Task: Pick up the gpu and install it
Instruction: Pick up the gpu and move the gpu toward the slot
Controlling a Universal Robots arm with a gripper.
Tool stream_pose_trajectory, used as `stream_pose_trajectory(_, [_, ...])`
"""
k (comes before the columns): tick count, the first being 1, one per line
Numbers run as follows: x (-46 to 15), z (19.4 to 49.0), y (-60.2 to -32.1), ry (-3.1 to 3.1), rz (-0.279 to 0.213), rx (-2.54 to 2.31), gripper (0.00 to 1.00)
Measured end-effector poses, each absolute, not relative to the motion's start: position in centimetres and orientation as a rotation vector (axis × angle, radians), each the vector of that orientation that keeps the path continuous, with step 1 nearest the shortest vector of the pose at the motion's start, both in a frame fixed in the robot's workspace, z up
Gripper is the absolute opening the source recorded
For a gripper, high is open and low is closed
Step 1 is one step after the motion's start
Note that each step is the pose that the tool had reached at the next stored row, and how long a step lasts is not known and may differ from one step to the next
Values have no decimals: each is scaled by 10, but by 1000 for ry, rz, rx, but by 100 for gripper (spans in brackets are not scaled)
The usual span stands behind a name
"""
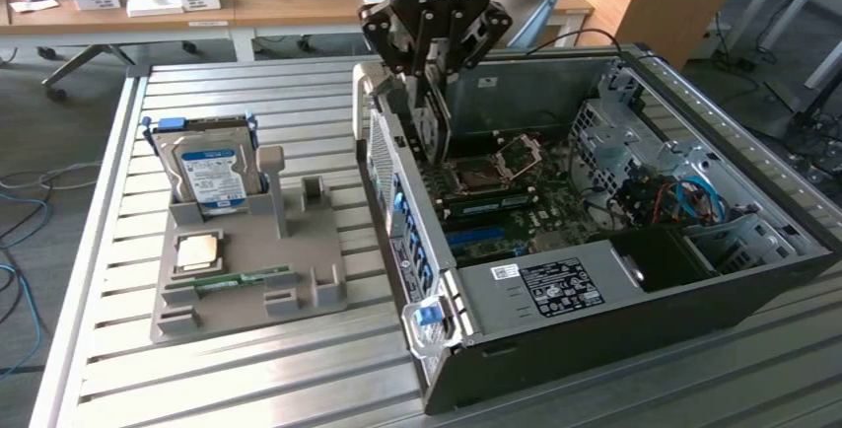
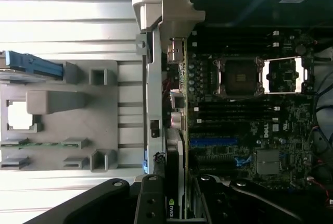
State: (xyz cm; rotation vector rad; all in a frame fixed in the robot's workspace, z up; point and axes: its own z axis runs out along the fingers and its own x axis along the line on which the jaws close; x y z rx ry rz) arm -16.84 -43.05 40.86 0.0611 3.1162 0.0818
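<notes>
My gripper (image 1: 435,75) hangs over the rear part of the open computer case (image 1: 736,280), shut on the gpu (image 1: 436,130). The card stands on edge and reaches down into the case, close to the rear wall. In the wrist view the gpu (image 2: 177,151) runs edge-on along the case's rear wall, with its silver end bracket (image 2: 175,13) at the far end. The black fingers (image 2: 151,200) clamp it from both sides, the gripper (image 2: 177,206) centred on the card. Beside the card lies the motherboard with a blue slot (image 2: 213,142).
A grey parts fixture (image 1: 244,250) stands on the slatted table at the exterior view's left, holding a hard drive with a blue label (image 1: 211,172), a processor chip (image 1: 197,250) and a green memory stick (image 1: 244,278). The case holds a power supply (image 1: 553,285) and loose cables (image 1: 684,201).
</notes>
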Motion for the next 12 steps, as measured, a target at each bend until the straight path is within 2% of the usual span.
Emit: stream_pose_trajectory(12, [-131, 409, -430, 3116, 87, 61, 27])
